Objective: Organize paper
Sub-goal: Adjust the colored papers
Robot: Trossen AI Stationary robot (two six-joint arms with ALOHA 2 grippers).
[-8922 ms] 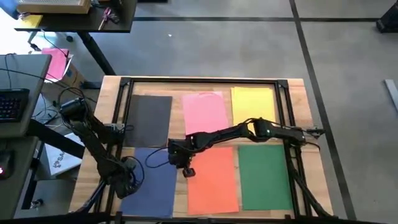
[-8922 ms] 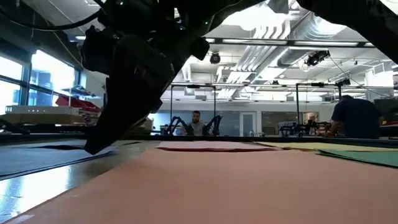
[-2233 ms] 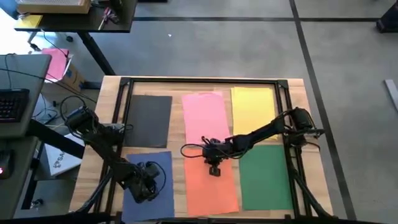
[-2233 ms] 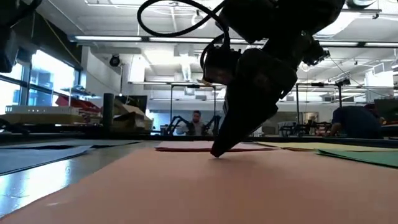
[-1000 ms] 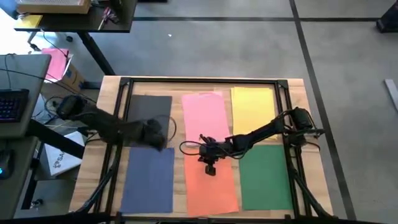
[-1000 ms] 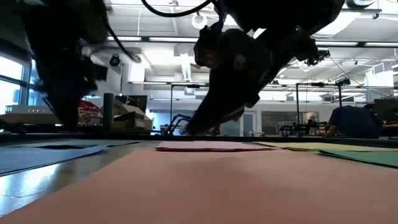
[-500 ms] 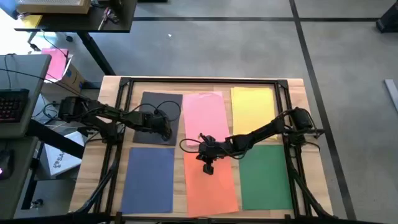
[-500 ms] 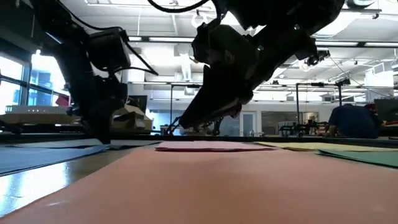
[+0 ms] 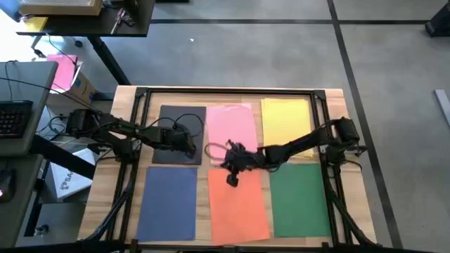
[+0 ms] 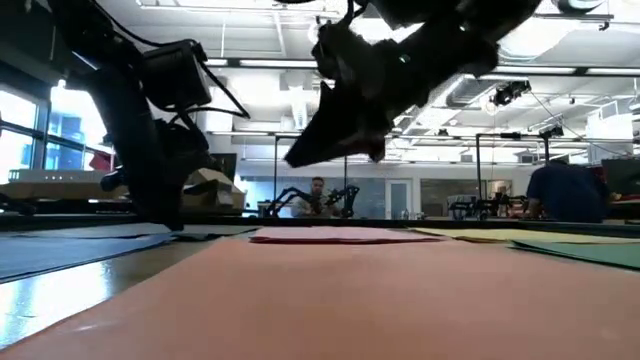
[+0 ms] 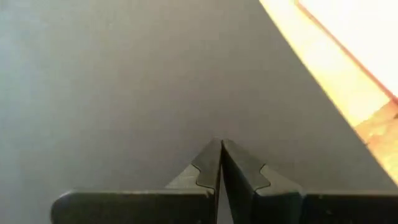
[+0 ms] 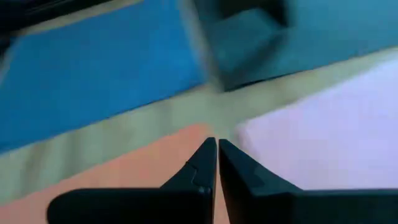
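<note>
Six sheets of paper lie flat on the wooden table: dark grey [image 9: 176, 130], pink [image 9: 232, 126] and yellow [image 9: 285, 119] in the far row, blue [image 9: 169, 204], orange [image 9: 239, 211] and green [image 9: 299, 200] in the near row. My left gripper [image 9: 190, 149] is shut, its tips down on the dark grey sheet [image 11: 124, 81] near its near right corner. My right gripper [image 9: 230, 181] is shut and hangs above the table [image 10: 292, 160], over the orange sheet's far left corner [image 12: 155, 162], touching nothing. My left gripper presses its shut fingertips [image 11: 211, 155] down on the dark grey sheet near the sheet's near right corner [image 9: 197, 156]. The fingers come from above, slanting in from the table's left. The sheet lies flat on the table.
A black frame [image 9: 225, 91] runs along the table's far and side edges. Off the table to the left stand a desk with a keyboard [image 9: 14, 116] and a cardboard box with a magenta sheet [image 9: 63, 70]. People [image 10: 570, 190] are in the room behind.
My left gripper has gone toward the table's right edge, pressing on the dark grey sheet, which has slid flat along the table up beside the pink sheet. My right gripper has risen off the orange sheet and gone a little toward the far edge, staying shut.
</note>
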